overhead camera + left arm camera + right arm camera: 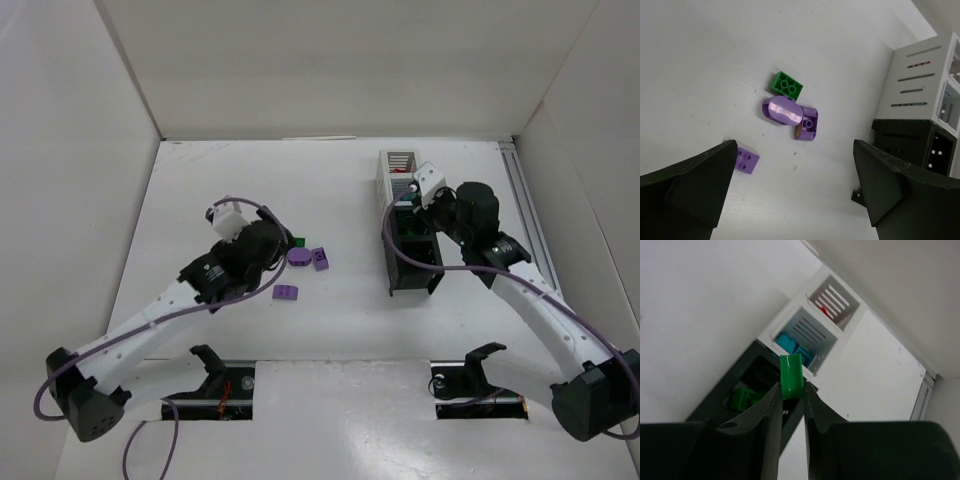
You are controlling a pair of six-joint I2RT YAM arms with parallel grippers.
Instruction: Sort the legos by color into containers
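Here the right gripper (791, 390) pinches a glossy green lego (791, 372), upright, over the containers (815, 315); green bricks (742, 399) lie in the black bin (762, 369) at its 7 o'clock. The left gripper (795, 190), spread wide, hovers over purple legos (785, 111) on the table (700, 75).

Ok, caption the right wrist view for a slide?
Right gripper pinches a green lego over the bins, near the black bin holding green ones.
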